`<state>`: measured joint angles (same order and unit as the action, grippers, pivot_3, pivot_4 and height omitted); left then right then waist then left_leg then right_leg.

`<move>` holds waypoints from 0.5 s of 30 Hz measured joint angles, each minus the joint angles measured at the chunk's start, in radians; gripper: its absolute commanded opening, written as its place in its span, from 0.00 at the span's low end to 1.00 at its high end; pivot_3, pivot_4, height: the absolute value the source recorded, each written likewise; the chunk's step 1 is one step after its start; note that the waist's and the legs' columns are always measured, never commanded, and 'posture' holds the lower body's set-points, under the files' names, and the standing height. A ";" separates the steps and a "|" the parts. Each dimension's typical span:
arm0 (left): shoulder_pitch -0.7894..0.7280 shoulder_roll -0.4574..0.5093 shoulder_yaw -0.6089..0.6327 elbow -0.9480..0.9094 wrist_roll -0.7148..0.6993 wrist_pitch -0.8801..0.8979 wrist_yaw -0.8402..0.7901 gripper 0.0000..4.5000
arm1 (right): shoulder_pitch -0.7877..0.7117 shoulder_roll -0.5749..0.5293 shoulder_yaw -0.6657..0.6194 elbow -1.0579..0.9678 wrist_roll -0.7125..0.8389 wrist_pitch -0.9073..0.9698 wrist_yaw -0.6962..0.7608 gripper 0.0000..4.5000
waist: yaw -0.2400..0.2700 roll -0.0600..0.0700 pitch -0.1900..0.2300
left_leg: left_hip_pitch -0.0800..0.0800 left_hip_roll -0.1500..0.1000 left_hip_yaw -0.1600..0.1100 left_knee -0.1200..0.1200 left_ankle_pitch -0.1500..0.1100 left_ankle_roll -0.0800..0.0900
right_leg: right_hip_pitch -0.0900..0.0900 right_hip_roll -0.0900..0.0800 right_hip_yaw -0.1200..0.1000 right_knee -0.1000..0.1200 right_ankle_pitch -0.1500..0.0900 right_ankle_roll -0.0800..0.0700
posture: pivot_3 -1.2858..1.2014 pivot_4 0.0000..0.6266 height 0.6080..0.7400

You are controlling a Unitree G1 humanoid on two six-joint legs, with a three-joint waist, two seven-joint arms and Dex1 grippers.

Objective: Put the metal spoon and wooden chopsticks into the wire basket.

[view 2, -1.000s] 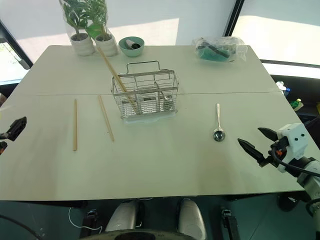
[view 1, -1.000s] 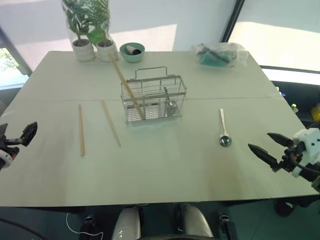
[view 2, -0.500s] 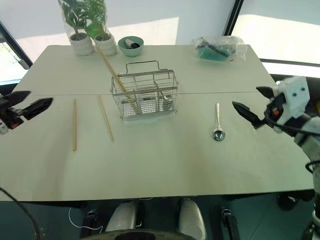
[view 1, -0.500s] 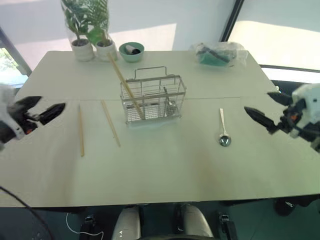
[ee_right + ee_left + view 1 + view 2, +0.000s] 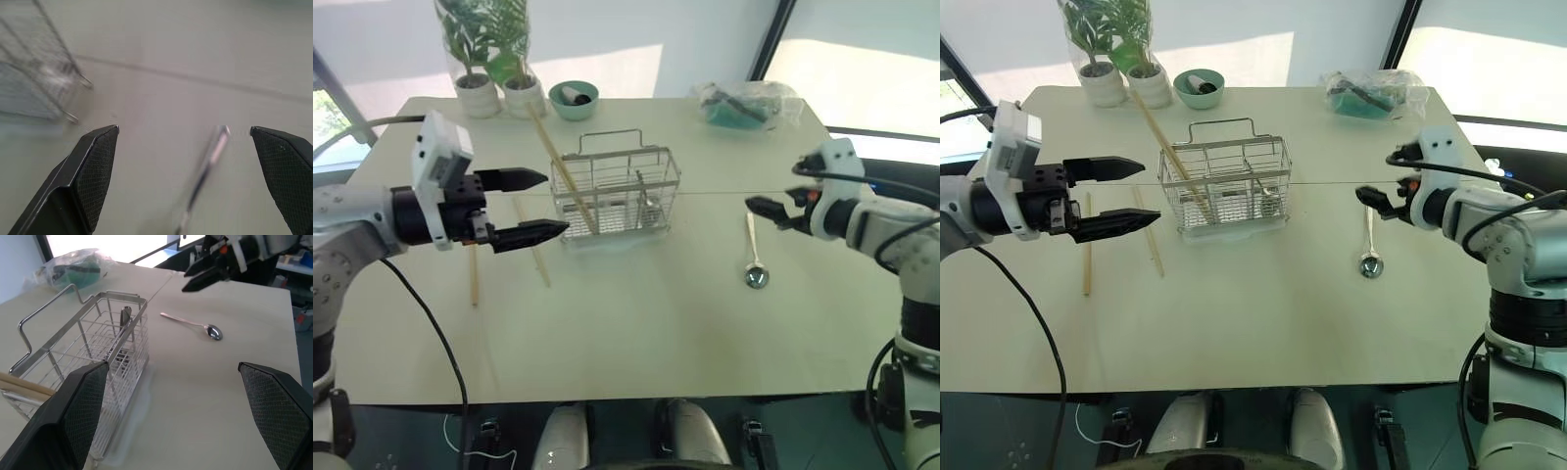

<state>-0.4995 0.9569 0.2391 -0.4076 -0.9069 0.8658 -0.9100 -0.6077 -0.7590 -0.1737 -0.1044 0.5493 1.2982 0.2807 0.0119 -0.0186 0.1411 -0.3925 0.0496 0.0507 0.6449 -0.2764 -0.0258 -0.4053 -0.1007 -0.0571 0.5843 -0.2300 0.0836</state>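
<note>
The wire basket [image 5: 615, 194] stands mid-table with two wooden chopsticks [image 5: 555, 157] leaning in it and a dark utensil [image 5: 124, 319] upright inside. Two more chopsticks [image 5: 473, 279] [image 5: 541, 266] lie flat to its left. My left gripper [image 5: 556, 203] hovers open above them, pointing at the basket's left side. The metal spoon [image 5: 754, 257] lies to the right of the basket, bowl toward me. My right gripper [image 5: 771, 186] is open and empty, just above the far end of the spoon's handle [image 5: 205, 166].
Two potted plants [image 5: 489, 59] and a small green bowl [image 5: 573, 98] stand at the back left. A plastic bag [image 5: 744, 103] lies at the back right. A seam runs across the table [image 5: 636, 333] behind the basket.
Both arms swung in from the table's sides. The left gripper moved right to the basket's left side. The right gripper moved inward and forward to the spoon's handle. Both stayed open.
</note>
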 measured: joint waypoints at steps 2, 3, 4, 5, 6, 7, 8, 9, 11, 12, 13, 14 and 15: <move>-0.014 -0.009 -0.021 -0.001 -0.001 0.001 -0.004 1.00 | -0.003 0.001 0.029 0.047 -0.028 0.004 -0.005 0.99 | -0.002 0.000 0.000 | 0.000 0.000 0.000 0.000 0.000 0.000 | 0.000 0.000 0.000 0.000 0.000 0.000 | 0.52 0.24 0.83; -0.016 -0.013 -0.030 -0.003 -0.002 0.001 -0.009 1.00 | -0.010 0.001 0.043 0.080 -0.043 0.005 -0.006 0.99 | -0.003 0.000 0.000 | 0.000 0.000 0.000 0.000 0.000 0.000 | 0.000 0.000 0.000 0.000 0.000 0.000 | 0.52 0.24 0.83; -0.016 -0.016 -0.034 -0.004 -0.005 0.002 -0.015 1.00 | -0.016 0.001 0.052 0.100 -0.055 0.004 -0.005 0.99 | -0.004 0.000 0.000 | 0.000 0.000 0.000 0.000 0.000 0.000 | 0.000 0.001 0.000 0.000 0.000 0.000 | 0.52 0.24 0.83; -0.016 -0.016 -0.041 -0.005 -0.009 0.003 -0.023 1.00 | -0.024 0.001 0.060 0.122 -0.066 -0.001 0.001 0.99 | -0.006 0.000 0.000 | 0.000 0.000 0.000 0.000 0.000 0.000 | 0.000 0.002 0.001 0.000 0.000 0.000 | 0.52 0.24 0.83; -0.016 -0.016 -0.048 -0.007 -0.012 0.004 -0.031 1.00 | -0.031 0.001 0.069 0.136 -0.076 -0.008 0.006 0.99 | -0.006 0.000 0.000 | 0.000 0.001 0.000 0.000 0.000 0.000 | 0.000 0.002 0.001 0.001 0.000 0.001 | 0.52 0.24 0.83; -0.016 -0.016 -0.057 -0.007 -0.015 0.006 -0.041 1.00 | -0.041 0.005 0.075 0.149 -0.079 -0.013 0.013 0.99 | -0.007 0.000 0.000 | 0.000 0.001 -0.001 0.000 0.000 0.000 | 0.000 0.003 0.001 0.001 0.000 0.001 | 0.52 0.24 0.83; -0.016 -0.015 -0.068 -0.007 -0.017 0.011 -0.050 1.00 | -0.051 0.012 0.081 0.155 -0.086 -0.018 0.019 0.99 | -0.008 0.000 0.000 | 0.001 0.001 -0.001 0.000 0.000 0.000 | 0.000 0.003 0.001 0.002 0.000 0.001 | 0.52 0.24 0.83; -0.016 -0.015 -0.077 -0.007 -0.017 0.016 -0.059 1.00 | -0.062 0.024 0.087 0.162 -0.095 -0.018 0.024 0.99 | -0.008 0.000 0.000 | 0.001 0.002 -0.002 0.000 0.000 0.000 | -0.001 0.003 0.001 0.003 0.000 0.001 | 0.52 0.24 0.83; -0.017 -0.009 -0.095 -0.007 -0.015 0.017 -0.083 1.00 | -0.064 0.027 0.109 0.163 -0.105 -0.024 0.040 0.99 | -0.008 0.000 0.000 | 0.001 0.002 -0.002 0.000 0.000 0.000 | -0.001 0.004 0.000 0.004 0.000 0.001 | 0.52 0.24 0.83; -0.017 0.001 -0.110 -0.007 -0.009 0.016 -0.103 1.00 | -0.061 0.029 0.128 0.163 -0.115 -0.031 0.049 0.99 | -0.008 0.000 0.000 | 0.001 0.002 -0.002 0.000 0.000 0.000 | -0.001 0.004 0.000 0.004 0.000 0.001 | 0.52 0.24 0.83; -0.017 0.002 -0.112 -0.007 -0.007 0.016 -0.112 1.00 | -0.059 0.032 0.133 0.163 -0.117 -0.033 0.052 0.99 | -0.007 0.000 0.000 | 0.001 0.002 -0.002 0.000 0.000 0.000 | -0.001 0.004 0.001 0.004 0.000 0.001 | 0.52 0.24 0.83; -0.024 0.005 -0.118 -0.006 -0.002 0.016 -0.126 1.00 | -0.057 0.038 0.140 0.166 -0.124 -0.034 0.056 0.99 | -0.006 0.000 0.000 | 0.001 0.002 -0.002 0.000 0.000 0.000 | -0.001 0.004 0.001 0.004 0.000 0.001 | 0.52 0.24 0.83; -0.036 0.005 -0.128 -0.006 0.002 0.016 -0.136 1.00 | -0.057 0.047 0.141 0.172 -0.133 -0.032 0.053 0.99 | -0.005 0.000 0.000 | 0.001 0.002 -0.002 0.001 0.000 0.000 | 0.000 0.004 0.001 0.004 0.000 0.001 | 0.52 0.24 0.83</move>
<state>-0.5355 0.9623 0.1112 -0.4135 -0.9045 0.8814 -1.0457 -0.6651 -0.7120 -0.0325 0.0673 0.4163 1.2666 0.3341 0.0071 -0.0189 0.1412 -0.3914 0.0512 0.0483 0.6458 -0.2765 -0.0254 -0.4058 -0.0970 -0.0566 0.5883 -0.2302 0.0842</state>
